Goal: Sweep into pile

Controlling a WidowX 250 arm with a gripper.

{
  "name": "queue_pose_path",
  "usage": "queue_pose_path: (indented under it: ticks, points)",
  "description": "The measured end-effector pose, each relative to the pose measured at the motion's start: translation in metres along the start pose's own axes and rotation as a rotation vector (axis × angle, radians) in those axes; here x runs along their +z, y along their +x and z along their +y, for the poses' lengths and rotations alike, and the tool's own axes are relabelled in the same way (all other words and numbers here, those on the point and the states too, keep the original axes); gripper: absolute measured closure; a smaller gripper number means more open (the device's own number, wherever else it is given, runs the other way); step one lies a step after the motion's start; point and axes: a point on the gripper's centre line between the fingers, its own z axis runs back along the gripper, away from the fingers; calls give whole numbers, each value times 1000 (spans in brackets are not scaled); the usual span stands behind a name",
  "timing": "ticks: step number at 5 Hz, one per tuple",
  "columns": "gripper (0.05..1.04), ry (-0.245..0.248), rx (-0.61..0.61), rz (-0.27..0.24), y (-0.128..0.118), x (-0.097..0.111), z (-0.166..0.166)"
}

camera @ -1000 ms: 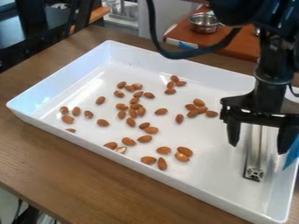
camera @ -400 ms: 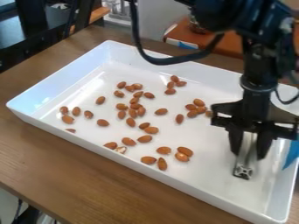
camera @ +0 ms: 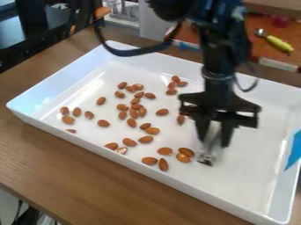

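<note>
- Almonds, brown and oval, lie scattered over the floor of a glossy white rectangular tray.
- My black two-finger gripper is narrowed around a slim silvery metal tool, its foot near the closest nuts.
- Sweeping too fast could scatter them; too high, I'd ride over them.
- Off-centre pushing might twist the tool between my fingers.

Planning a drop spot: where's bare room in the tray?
Free: tray floor image-right of the gripper, out to the wall with the blue patch; narrower strip inside the upper-left wall. Crowded: almonds mid-tray, reaching close to the metal tool.
</note>
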Motion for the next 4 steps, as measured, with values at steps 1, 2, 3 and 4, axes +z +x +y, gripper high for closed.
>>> queue_pose_path:
  ticks: [1, 2, 3, 4]
  points:
    - [705, 12, -26, 8, -8, 4, 30]
    - [705, 25, -50, -2, -15, 5, 56]
    - [705, 47, -78, -31, -25, 8, 83]
    - [705, 62, -122, -75, -28, 8, 106]
